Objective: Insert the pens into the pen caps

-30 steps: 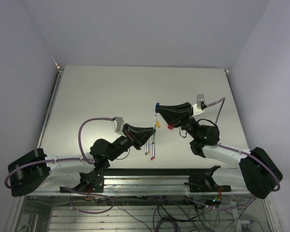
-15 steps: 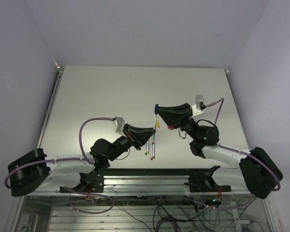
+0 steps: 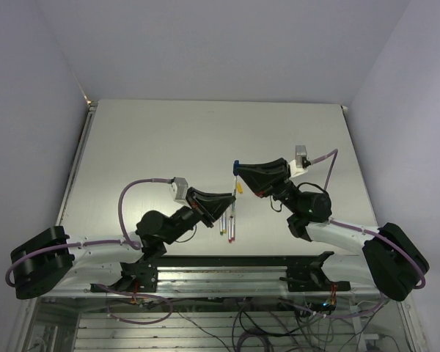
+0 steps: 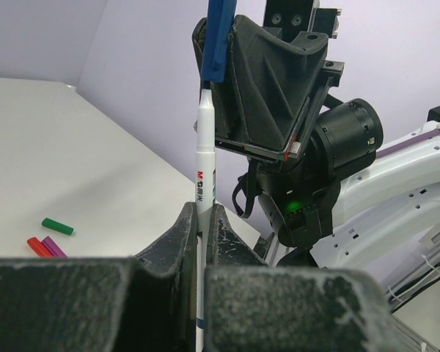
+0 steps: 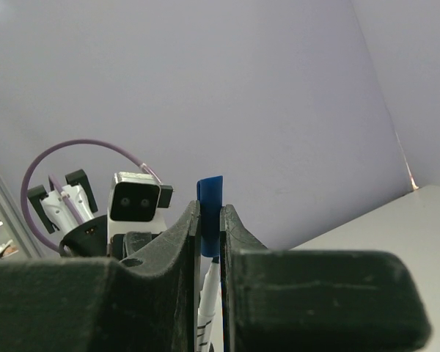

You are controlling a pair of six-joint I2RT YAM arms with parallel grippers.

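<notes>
The table is a plain pale surface, closed in by bare lilac-grey walls on the left, far and right sides. Its far half and left part carry nothing but the left arm's cable. Toward the near edge, between the two arms, other pens lie side by side, pointing away from the bases. In the left wrist view a green cap, a red cap and a magenta cap lie close together on the table, the red and magenta ones touching. From above, a yellow cap shows just right of the raised pen.

The left arm reaches from its base at the near left toward the middle of the table, elbow low, wrist angled right and up. The left gripper is clamped on a pen, held upright, its fingers pressing the barrel below the printed lettering.

The right arm comes in from the near right, folded back, its wrist turned left. The right gripper is pinched on the blue cap, raised above the table right over the pen. The pen's narrow top end meets the cap's open bottom; how far it sits inside cannot be told.
</notes>
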